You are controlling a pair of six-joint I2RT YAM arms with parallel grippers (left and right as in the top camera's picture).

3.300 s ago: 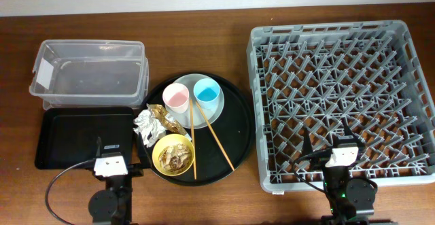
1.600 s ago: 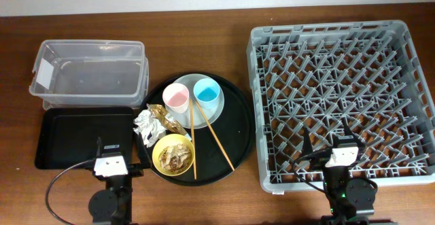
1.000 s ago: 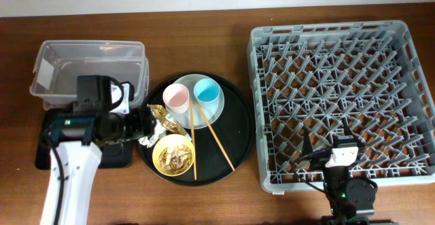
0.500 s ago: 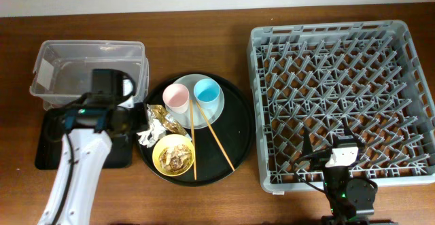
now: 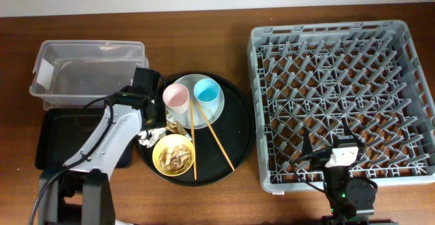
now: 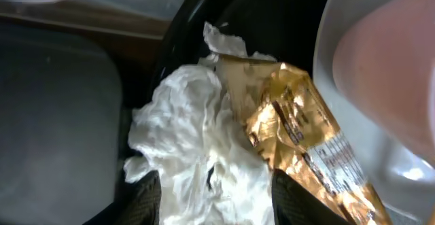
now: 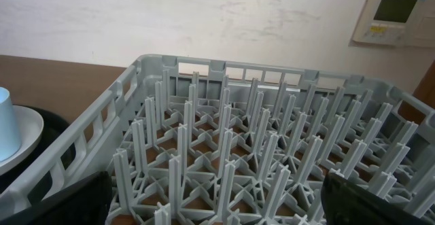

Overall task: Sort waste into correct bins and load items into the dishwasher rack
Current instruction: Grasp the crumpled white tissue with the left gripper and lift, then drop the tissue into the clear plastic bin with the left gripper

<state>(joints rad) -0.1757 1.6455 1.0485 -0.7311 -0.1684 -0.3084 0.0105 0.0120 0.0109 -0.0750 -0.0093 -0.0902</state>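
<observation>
Napkin (image 6: 190, 136), white and crumpled, lies straight beneath the left fingers (image 6: 148, 199). They are released and spread, one dark tip at either side of the napkin's near end; whether they touch the paper I cannot tell. Against its right side lies the gold-brown snack wrapper (image 6: 299, 130), both on the round black tray (image 6: 178, 31). Beyond the wrapper the pink cup (image 5: 175, 97) stands on the grey-green plate (image 5: 216, 108), with the light-blue cup (image 5: 205, 90) beside it. The chopsticks (image 5: 192, 140) run from the plate across the tray, one passing the yellow bowl (image 5: 174, 154), which holds brownish scraps (image 5: 178, 158). Left of the round tray sit the shallow black tray (image 5: 58, 140) and, behind it, the clear tub (image 5: 88, 75). Far right on the desk (image 5: 204, 28), the right fingers (image 7: 61, 201) are spread wide over the near edge of the grey rack (image 5: 343, 82), holding nothing.
</observation>
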